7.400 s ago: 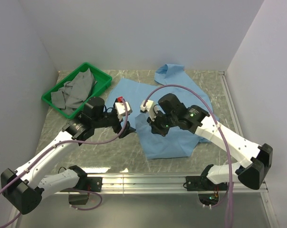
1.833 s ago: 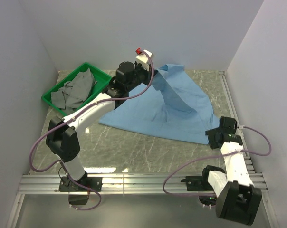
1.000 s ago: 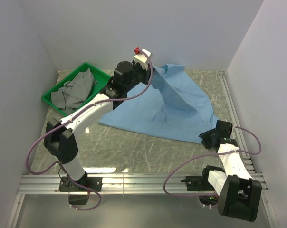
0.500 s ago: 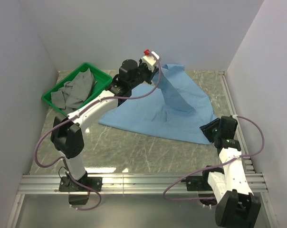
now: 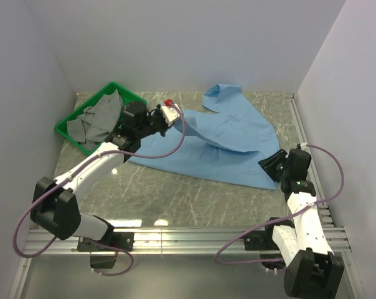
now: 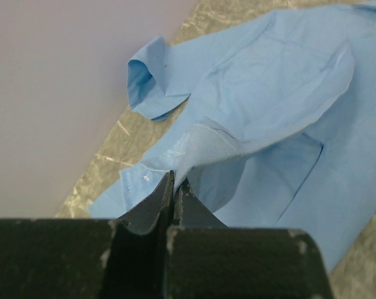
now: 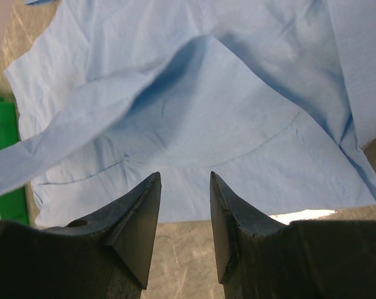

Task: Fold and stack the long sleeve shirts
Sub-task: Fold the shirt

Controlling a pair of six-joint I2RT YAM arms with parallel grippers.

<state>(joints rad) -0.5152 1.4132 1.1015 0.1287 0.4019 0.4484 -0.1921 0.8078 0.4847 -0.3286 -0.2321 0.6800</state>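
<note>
L gripper point(image 6: 174, 182) is clamped tight on a thin bit of the light blue shirt point(image 5: 238, 140). It looks like a corner of the body panel, held up off the table point(image 5: 175, 193) w/ the cloth draping back to the body. R gripper point(image 7: 183, 180) is about half open w/ nothing in it, hovering just over the shirt's near-right hem corner point(image 5: 256, 177). The shirt lies spread, a bit rumpled, across the centre-right of the table, collar end point(image 5: 216, 93) toward the back. My read: this is drawing the body panel's edge over toward the front. To do it well I'd carry the edge low & taut so it lands flat, not twisted, and let go only once the corner rests on the cloth. R should pin or pinch that hem corner so the thin weave doesn't drag along. Surface is a slick-looking marbled top w/ glare near the front rail point(image 5: 194, 235), so I'd expect sliding. Room is tight: white walls point(image 5: 175, 43) on three sides, and a green tray point(image 5: 82, 107) w/ grey cloth point(image 5: 102, 117) just beside the L arm point(image 5: 88, 168), so mind the elbow.
</note>
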